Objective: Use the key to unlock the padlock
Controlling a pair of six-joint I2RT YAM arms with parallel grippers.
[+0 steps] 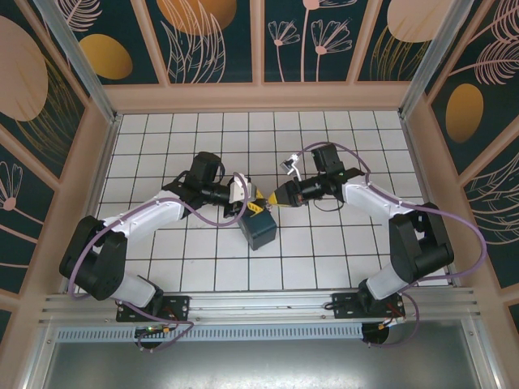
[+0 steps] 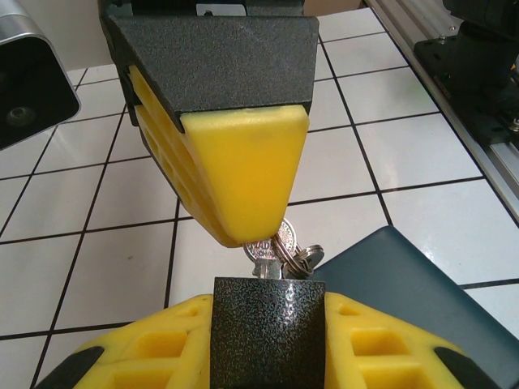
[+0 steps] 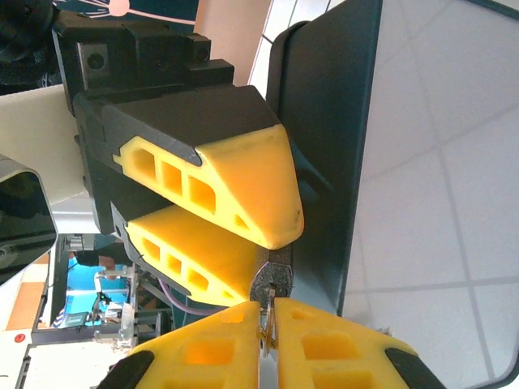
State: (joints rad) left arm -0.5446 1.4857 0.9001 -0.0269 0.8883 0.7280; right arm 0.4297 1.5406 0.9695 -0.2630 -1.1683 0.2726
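Yellow-fingered left hand (image 1: 256, 197) faces right hand (image 1: 276, 199).

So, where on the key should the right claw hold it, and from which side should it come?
Probably the flat head of the key, the part that sticks out of the padlock. Its blade seems already inside the padlock, which the left claw holds. Come head-on, opposite the left claw, squeezing the two flat faces, so the key can be turned.
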